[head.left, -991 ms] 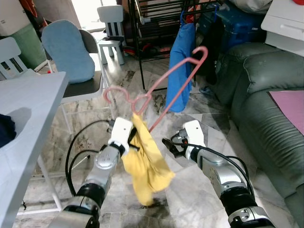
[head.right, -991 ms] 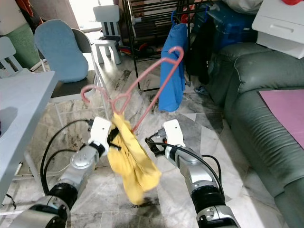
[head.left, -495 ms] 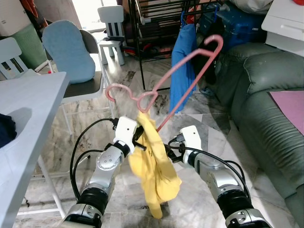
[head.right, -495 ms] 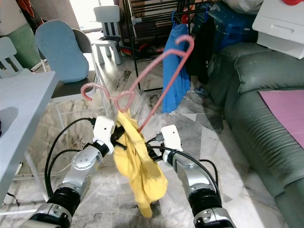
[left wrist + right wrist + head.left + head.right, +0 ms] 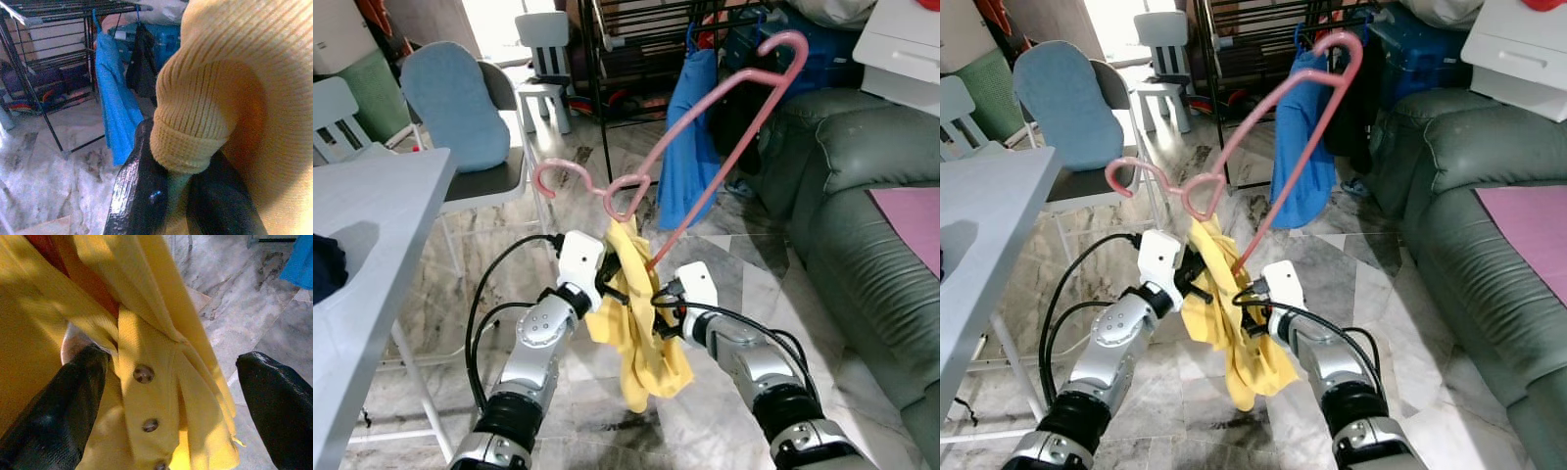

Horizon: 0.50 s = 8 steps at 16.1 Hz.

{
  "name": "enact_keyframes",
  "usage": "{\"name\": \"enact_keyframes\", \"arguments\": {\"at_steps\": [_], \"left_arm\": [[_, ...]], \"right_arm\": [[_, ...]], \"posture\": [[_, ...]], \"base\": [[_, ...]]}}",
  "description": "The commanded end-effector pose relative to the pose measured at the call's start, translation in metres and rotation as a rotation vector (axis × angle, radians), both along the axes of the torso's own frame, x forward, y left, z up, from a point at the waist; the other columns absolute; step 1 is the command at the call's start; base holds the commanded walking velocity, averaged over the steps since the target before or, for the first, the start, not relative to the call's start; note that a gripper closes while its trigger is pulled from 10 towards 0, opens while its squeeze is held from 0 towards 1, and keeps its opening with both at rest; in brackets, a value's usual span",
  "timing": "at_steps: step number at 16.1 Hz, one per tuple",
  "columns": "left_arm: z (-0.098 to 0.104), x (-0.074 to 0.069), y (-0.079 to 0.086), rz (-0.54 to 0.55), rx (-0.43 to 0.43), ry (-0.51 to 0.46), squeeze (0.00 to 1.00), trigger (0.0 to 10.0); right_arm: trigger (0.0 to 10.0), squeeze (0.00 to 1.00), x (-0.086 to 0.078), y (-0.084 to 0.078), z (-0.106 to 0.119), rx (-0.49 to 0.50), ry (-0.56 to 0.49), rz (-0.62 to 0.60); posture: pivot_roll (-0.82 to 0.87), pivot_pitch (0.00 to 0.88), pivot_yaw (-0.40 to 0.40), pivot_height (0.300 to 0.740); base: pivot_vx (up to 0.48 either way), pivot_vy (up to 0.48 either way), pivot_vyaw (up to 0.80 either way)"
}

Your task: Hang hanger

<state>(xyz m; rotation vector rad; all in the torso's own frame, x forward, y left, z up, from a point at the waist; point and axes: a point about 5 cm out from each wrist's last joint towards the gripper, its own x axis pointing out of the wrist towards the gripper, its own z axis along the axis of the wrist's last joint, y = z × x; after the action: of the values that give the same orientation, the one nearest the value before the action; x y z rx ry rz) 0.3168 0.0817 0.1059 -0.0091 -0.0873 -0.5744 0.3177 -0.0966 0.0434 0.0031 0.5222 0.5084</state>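
A pink hanger point(image 5: 705, 147) is held up in the air in front of the robot, tilted so that its long triangle reaches up toward the drying rack point(image 5: 636, 39) at the back, its far corner close to the blue garment point(image 5: 690, 137) hanging there, while its hook point(image 5: 553, 176) curls out toward the robot's left. A yellow knitted garment point(image 5: 641, 323) hangs from the hanger's neck and droops between the two arms above the marble floor point(image 5: 607, 411). The left hand point(image 5: 610, 284) is closed on the yellow garment just under the hanger's neck; in the left wrist view its black fingers point(image 5: 142, 191) pinch a ribbed fold of the knit. The right hand point(image 5: 658, 308) is pressed up against the cloth from the other side, and in the right wrist view its fingers point(image 5: 54, 421) stand wide apart with the buttoned placket point(image 5: 144, 401) lying between them, one finger touching the fabric, the other clear of it. A grey desk point(image 5: 362, 255) stands at the robot's left, a chair with a blue cushion point(image 5: 455, 103) behind it, and a green sofa point(image 5: 862, 215) at the right
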Motion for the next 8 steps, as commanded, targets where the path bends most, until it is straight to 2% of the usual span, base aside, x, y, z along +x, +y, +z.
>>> {"name": "enact_keyframes", "arguments": {"at_steps": [1, 3, 4, 6, 8], "left_arm": [[0.02, 0.0, -0.003, -0.025, -0.064, -0.037, 0.0, 10.0], [0.032, -0.002, -0.005, -0.037, -0.123, -0.032, 0.0, 10.0], [0.043, -0.001, -0.005, -0.043, -0.156, -0.046, 0.0, 10.0], [0.059, 0.001, -0.004, -0.038, -0.205, -0.063, 0.0, 10.0], [0.072, 0.003, -0.001, -0.031, -0.241, -0.071, 0.0, 10.0]], "right_arm": [[10.0, 0.0, 0.005, 0.003, 0.002, -0.017, -0.011, -0.018], [10.0, 0.0, 0.006, 0.001, 0.0, -0.029, -0.008, -0.034], [4.4, 0.0, 0.004, -0.002, -0.004, -0.041, 0.002, -0.043], [0.0, 0.0, 0.002, -0.008, -0.01, -0.058, 0.02, -0.067], [0.0, 0.0, -0.001, -0.016, -0.017, -0.057, 0.05, -0.105]], "posture": [[-0.17, 0.0, 0.094, 0.74], [-0.17, 0.0, 0.09, 0.74], [-0.16, 0.0, 0.085, 0.74], [-0.16, 0.0, 0.081, 0.74], [-0.15, 0.0, 0.08, 0.74]], "base": [[0.0, 0.0, 0.0], [0.0, 0.0, 0.0], [0.0, 0.0, 0.0], [0.0, 0.0, 0.0], [0.0, 0.0, 0.0]]}}
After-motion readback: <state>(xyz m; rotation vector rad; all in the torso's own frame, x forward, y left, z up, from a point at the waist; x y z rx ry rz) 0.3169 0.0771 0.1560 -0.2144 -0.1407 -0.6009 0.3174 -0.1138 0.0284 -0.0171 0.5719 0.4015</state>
